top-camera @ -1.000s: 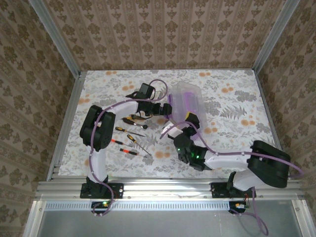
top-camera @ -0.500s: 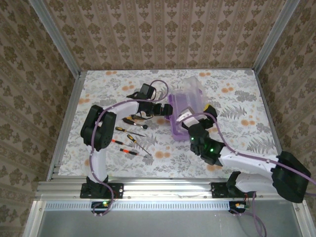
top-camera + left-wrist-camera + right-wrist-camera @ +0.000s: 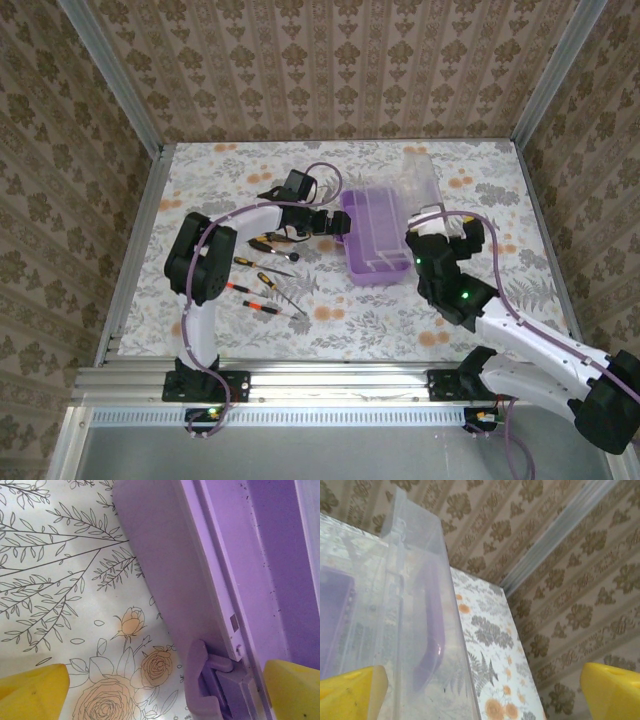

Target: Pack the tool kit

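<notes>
- Tool kit box [image 3: 372, 240] lies open mid-counter [image 3: 230, 165], its clear lid [image 3: 420, 178] raised at its 2 o'clock.
- Left gripper [image 3: 162, 695]: wide, straddling the box's 9 o'clock rim.
- Right gripper [image 3: 480, 695]: wide, beside the lid.
- Screwdrivers [image 3: 262, 280] lie at the box's 8 o'clock.

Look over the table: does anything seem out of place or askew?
Nothing is spilled or damaged. The screwdrivers lie scattered at different angles on the cloth left of the purple tool box, whose clear lid stands open.
</notes>
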Controlling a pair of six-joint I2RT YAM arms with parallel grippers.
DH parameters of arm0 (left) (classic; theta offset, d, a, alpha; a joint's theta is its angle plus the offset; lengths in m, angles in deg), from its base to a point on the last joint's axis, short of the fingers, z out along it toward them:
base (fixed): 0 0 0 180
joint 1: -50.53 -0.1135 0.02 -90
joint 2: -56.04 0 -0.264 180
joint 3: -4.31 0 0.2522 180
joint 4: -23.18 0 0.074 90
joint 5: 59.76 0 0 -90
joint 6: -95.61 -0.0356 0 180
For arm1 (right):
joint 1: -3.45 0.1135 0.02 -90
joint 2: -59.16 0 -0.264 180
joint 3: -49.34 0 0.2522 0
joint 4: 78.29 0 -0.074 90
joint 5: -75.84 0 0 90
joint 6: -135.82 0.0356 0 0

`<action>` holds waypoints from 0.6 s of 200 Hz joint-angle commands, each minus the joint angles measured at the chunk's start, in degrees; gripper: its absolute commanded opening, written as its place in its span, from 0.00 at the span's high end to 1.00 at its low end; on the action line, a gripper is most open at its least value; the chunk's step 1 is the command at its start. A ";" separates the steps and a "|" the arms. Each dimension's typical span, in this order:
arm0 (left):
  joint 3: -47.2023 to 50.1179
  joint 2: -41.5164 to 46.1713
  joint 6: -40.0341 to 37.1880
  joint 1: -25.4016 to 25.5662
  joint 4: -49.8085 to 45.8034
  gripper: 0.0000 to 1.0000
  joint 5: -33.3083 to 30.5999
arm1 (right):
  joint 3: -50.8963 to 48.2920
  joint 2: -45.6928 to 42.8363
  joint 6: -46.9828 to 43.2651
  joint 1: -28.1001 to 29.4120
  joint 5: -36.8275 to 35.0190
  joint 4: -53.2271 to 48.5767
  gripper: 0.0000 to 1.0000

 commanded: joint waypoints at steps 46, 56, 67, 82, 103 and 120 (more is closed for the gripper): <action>-1.13 -1.36 -0.87 -0.10 -2.67 0.00 -0.18 | 4.44 -2.39 21.18 -13.14 3.41 -20.86 0.00; -1.22 -1.37 -0.96 -0.10 -2.85 0.00 -0.19 | 4.44 -3.08 23.51 -16.70 7.51 -22.51 0.00; -1.22 -1.37 -0.92 -0.19 -2.76 0.00 -0.09 | 4.44 -3.58 25.83 -20.81 12.95 -23.99 0.00; -1.22 -1.52 -1.01 -0.19 -2.64 0.00 0.09 | 4.44 -3.60 27.87 -25.39 18.55 -25.14 0.00; -1.22 -1.71 -1.11 -0.32 -2.60 0.00 0.26 | 5.15 -3.57 27.94 -26.54 19.95 -25.70 0.00; -1.35 -1.89 -1.34 -0.46 -2.61 0.00 0.35 | 7.34 -4.32 26.92 -26.49 20.91 -26.33 0.00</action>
